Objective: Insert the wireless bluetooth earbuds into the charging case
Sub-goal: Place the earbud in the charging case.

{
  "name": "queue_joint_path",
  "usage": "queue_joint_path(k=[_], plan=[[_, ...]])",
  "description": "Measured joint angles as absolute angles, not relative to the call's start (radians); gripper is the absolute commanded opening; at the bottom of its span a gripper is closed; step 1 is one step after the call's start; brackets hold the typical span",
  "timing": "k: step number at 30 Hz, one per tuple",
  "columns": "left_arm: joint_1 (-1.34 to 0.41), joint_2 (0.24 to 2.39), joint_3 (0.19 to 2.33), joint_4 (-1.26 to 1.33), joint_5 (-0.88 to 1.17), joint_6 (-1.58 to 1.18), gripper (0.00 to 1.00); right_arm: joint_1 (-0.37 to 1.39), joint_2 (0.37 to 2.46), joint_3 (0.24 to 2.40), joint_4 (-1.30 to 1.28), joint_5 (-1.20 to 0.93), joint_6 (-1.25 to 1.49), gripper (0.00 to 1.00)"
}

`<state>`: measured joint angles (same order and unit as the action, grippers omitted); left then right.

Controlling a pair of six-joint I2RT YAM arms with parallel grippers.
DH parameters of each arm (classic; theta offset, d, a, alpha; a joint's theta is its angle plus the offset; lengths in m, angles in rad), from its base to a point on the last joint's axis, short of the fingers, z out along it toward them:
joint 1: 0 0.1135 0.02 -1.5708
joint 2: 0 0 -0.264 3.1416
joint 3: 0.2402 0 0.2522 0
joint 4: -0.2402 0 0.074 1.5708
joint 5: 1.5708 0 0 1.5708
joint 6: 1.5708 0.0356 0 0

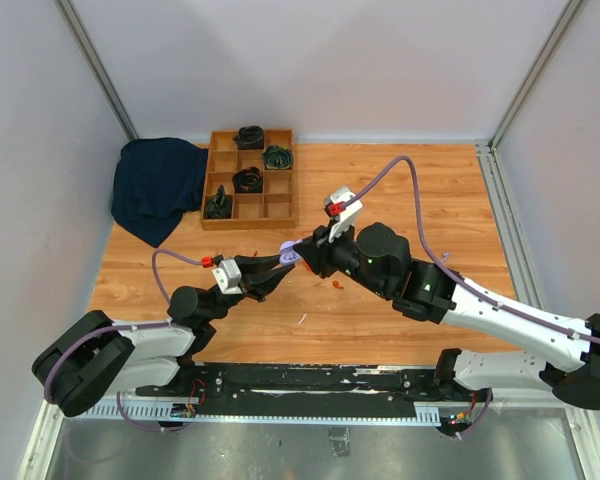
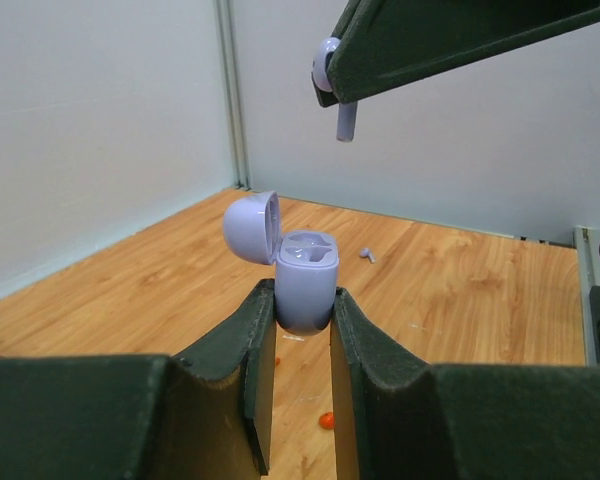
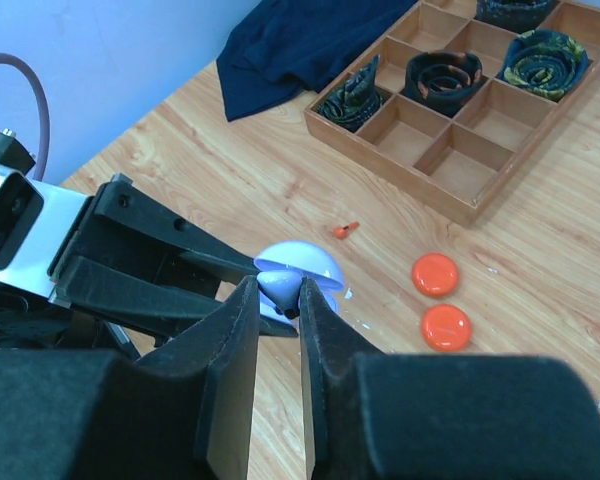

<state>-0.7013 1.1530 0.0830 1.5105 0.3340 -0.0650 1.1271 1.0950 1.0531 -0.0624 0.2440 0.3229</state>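
My left gripper point(image 2: 302, 300) is shut on the lilac charging case point(image 2: 306, 278) and holds it upright above the table, its lid hinged open to the left. My right gripper point(image 3: 277, 296) is shut on a pale lilac earbud point(image 3: 279, 283). In the left wrist view this earbud point(image 2: 338, 95) hangs stem down a little above and to the right of the case. In the top view the two grippers meet at the table's middle, around the case point(image 1: 291, 254). A second lilac earbud point(image 2: 367, 256) and a small orange earbud point(image 3: 345, 230) lie on the table.
Two orange discs point(image 3: 435, 274) point(image 3: 446, 327) lie on the wood to the right of the case. A wooden compartment tray point(image 1: 280, 212) with rolled dark items stands at the back. A dark blue cloth point(image 1: 158, 185) lies to its left.
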Motion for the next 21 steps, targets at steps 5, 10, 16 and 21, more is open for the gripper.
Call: queue_joint_path(k=[5,10,16,21], plan=[[-0.701,1.154,0.084,1.515,0.337,-0.080,0.00,1.150,1.127,1.051,-0.017,0.243,0.332,0.20],[-0.701,1.154,0.084,1.517,0.338,-0.090,0.00,1.156,1.155,1.046,-0.003,0.249,0.337,0.20],[-0.701,1.154,0.084,1.517,0.338,-0.098,0.00,1.161,1.165,1.033,0.000,0.259,0.345,0.20],[-0.701,1.154,0.084,1.518,0.337,-0.103,0.00,1.161,1.181,1.033,-0.001,0.259,0.356,0.20]])
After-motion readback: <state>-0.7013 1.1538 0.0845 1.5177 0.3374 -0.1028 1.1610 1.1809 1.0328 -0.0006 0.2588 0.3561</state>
